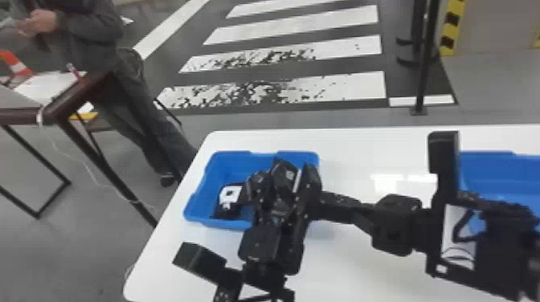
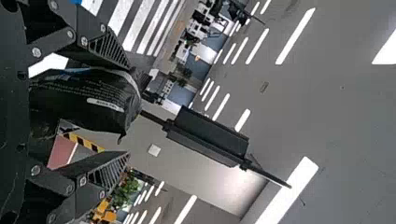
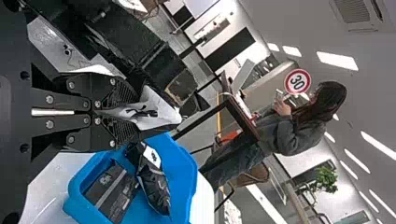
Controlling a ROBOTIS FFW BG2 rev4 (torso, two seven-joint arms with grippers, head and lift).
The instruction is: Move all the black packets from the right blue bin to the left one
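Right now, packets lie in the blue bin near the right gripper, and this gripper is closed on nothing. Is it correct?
Not on nothing: the right wrist view shows the right gripper closed on a pale-faced packet. Packets do lie in the blue bin.

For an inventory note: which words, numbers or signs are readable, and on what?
"30": round red-rimmed white sign.
Black plastic packet at left gripper: print too small.
Silver-and-black packet in right gripper: blurred.
Black packets in blue plastic bin: blurred, unreadable.

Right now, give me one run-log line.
right gripper: shut on white-faced packet | left gripper: open, black packet between fingers | left bin: at least two packets inside
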